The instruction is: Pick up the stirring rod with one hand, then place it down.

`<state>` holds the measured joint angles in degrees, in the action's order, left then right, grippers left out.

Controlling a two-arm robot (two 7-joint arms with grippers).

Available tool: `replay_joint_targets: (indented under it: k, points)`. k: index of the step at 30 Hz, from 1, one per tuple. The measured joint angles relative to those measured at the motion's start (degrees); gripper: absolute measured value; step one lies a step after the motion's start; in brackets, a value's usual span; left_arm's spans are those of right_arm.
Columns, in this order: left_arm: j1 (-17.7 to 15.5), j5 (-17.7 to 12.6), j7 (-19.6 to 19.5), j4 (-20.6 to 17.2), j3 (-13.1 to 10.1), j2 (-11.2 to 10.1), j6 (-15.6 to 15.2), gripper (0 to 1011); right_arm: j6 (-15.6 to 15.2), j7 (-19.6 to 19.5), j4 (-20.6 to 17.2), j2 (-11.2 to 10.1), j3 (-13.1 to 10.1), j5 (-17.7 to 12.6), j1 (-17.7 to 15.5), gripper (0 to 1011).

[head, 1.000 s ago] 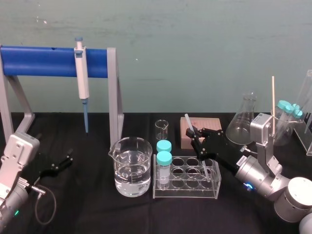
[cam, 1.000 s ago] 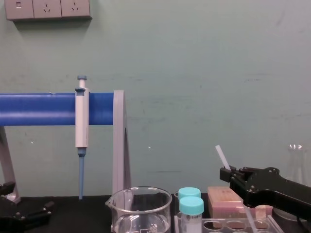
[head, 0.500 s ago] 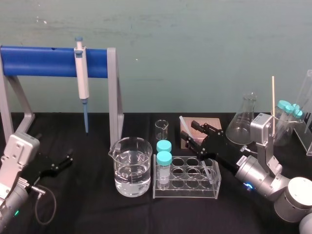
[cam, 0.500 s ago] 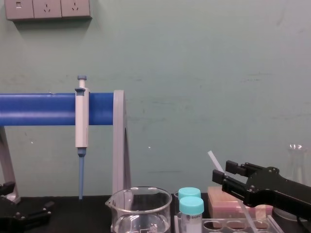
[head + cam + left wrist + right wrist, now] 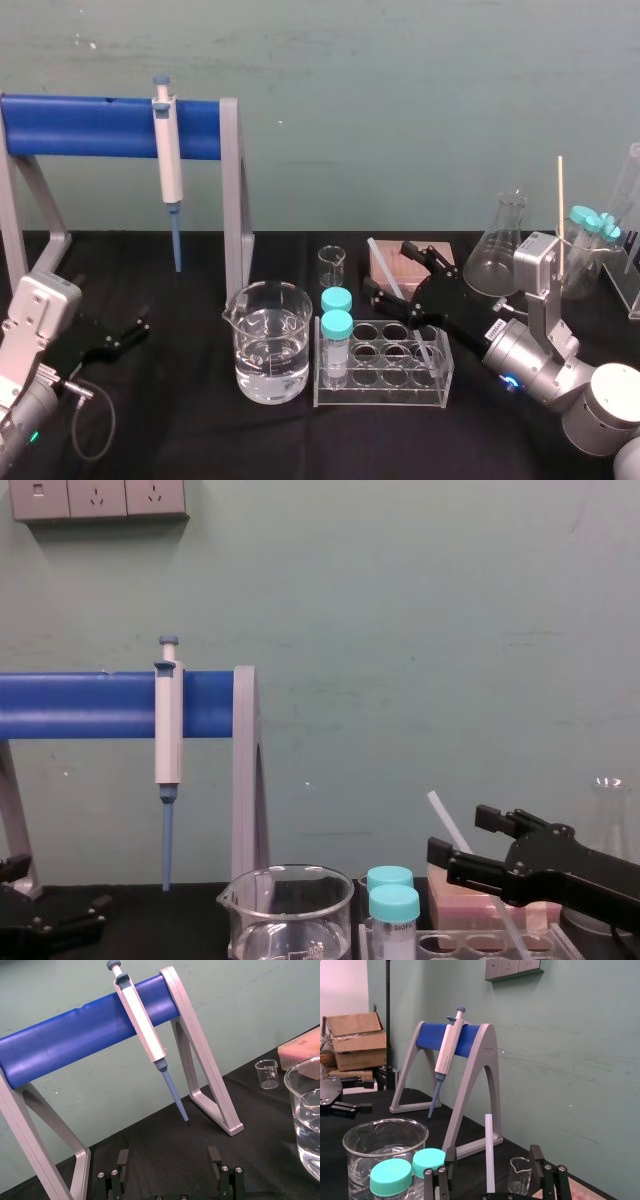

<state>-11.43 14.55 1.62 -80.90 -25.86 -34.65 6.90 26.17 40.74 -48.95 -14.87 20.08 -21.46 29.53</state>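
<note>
While the right gripper (image 5: 393, 270) holds its jaws spread wide above the clear test tube rack (image 5: 380, 388), the stirring rod (image 5: 377, 254) leans between them, and in the right wrist view it appears to touch neither finger. The rod's foot sits in a well at the rack's right end and is hard to make out through the plastic. The chest view's lower edge cuts it off. At far left, the left gripper (image 5: 122, 335) rests low over the black table (image 5: 180, 420), jaws also apart, near the pipette stand (image 5: 232, 190).
</note>
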Motion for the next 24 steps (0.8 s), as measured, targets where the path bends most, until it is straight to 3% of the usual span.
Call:
replay_joint_targets:
  k: [4, 9, 14, 19, 24]
  points:
    - [0.00, 0.00, 0.00, 0.00, 0.00, 0.00, 0.00, 1000, 0.00, 0.00, 0.00, 0.00, 0.00, 0.00, 0.00, 1003]
    - [0.00, 0.00, 0.00, 0.00, 0.00, 0.00, 0.00, 1000, -0.08, -0.54, -1.01, -0.16, -0.02, 0.21, -0.38, 1003]
    - [0.00, 0.00, 0.00, 0.00, 0.00, 0.00, 0.00, 1000, 0.20, -3.47, -5.95, -0.93, -0.63, 1.43, -2.38, 1003]
    - [0.00, 0.00, 0.00, 0.00, 0.00, 0.00, 0.00, 1000, 0.67, -9.51, -12.39, -1.76, -2.35, 4.19, -5.58, 1003]
    - [0.00, 0.00, 0.00, 0.00, 0.00, 0.00, 0.00, 1000, -1.88, -14.44, -16.69, -2.14, -4.82, 5.33, -8.54, 1003]
